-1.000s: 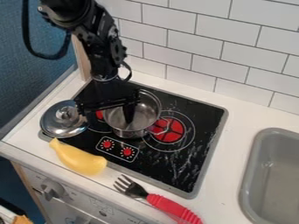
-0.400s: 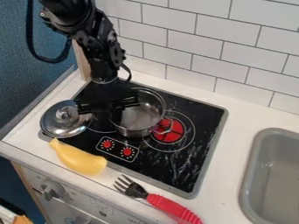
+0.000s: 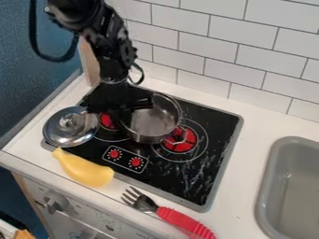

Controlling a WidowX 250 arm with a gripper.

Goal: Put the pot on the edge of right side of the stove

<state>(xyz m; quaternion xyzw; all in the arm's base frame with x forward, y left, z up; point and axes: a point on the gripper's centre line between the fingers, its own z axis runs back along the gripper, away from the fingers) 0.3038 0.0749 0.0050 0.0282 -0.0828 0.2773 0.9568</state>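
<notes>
Likely shifting step: pot [image 3: 157, 124] at pincer's [image 3: 126, 115] right, pincer closed at its rim, hold can't tell; next calls for rightward travel to far-right edge of stove [image 3: 215, 154].

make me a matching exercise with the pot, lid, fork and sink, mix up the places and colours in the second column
Things:
1. pot
2. lid
3. fork
4. sink

Places and colours:
A. red handle, on the counter in front of the stove
B. grey, at the right of the view
C. standing on the stove, close to the back
D. shiny metal with a knob, at the stove's left corner

Right pairs: 1-C, 2-D, 3-A, 4-B
</notes>
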